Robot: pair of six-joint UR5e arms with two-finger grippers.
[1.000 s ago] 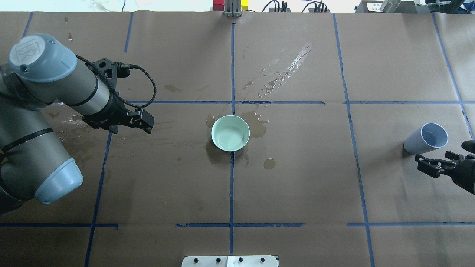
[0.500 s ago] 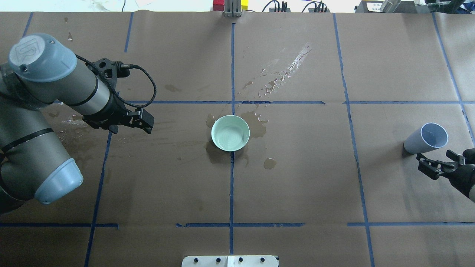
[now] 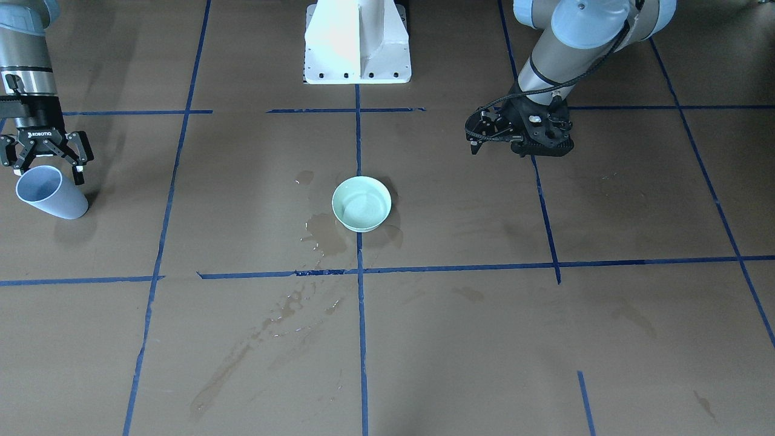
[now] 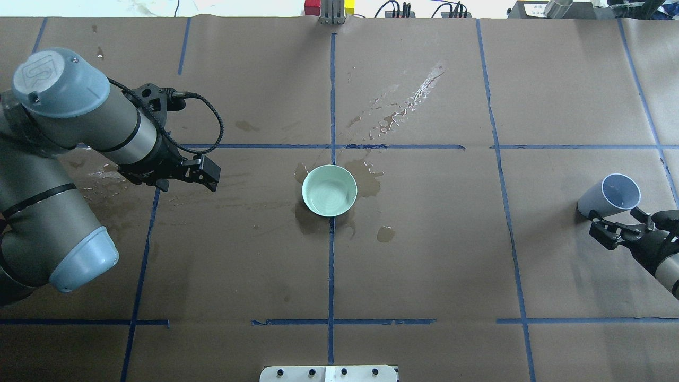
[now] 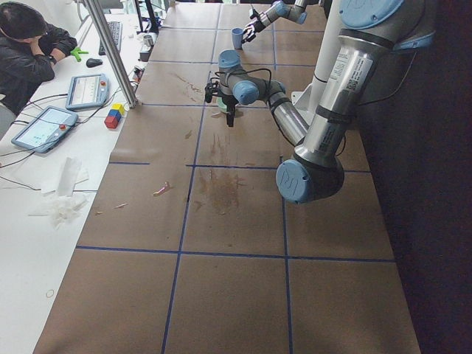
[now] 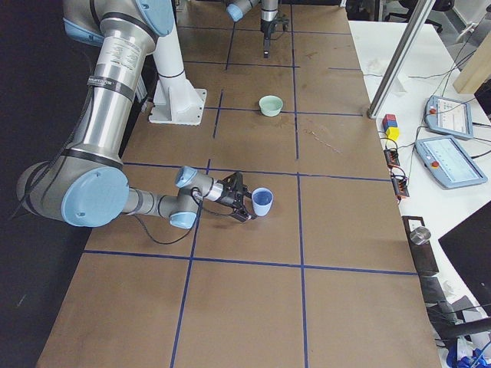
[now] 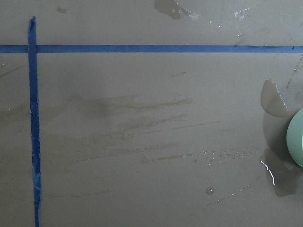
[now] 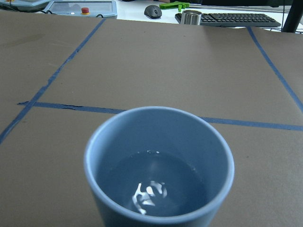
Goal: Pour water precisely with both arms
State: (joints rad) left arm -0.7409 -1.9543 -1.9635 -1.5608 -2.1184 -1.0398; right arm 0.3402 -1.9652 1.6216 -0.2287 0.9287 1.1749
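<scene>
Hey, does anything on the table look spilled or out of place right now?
Yes, spills. Dark wet patches lie around the green bowl on the brown paper, and a glistening streak of droplets runs from there toward the table's far side. The blue cup stands upright.

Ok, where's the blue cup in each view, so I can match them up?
Front-facing: blue cup at far left, just below the right gripper.
Overhead: cup at far right.
Exterior left: cup tiny, top centre.
Exterior right: cup near centre, at the near arm's tip.
Left wrist: not in it.
Right wrist: cup fills the lower centre.
Shared landmark: the green bowl, central in the overhead and front-facing views.
</scene>
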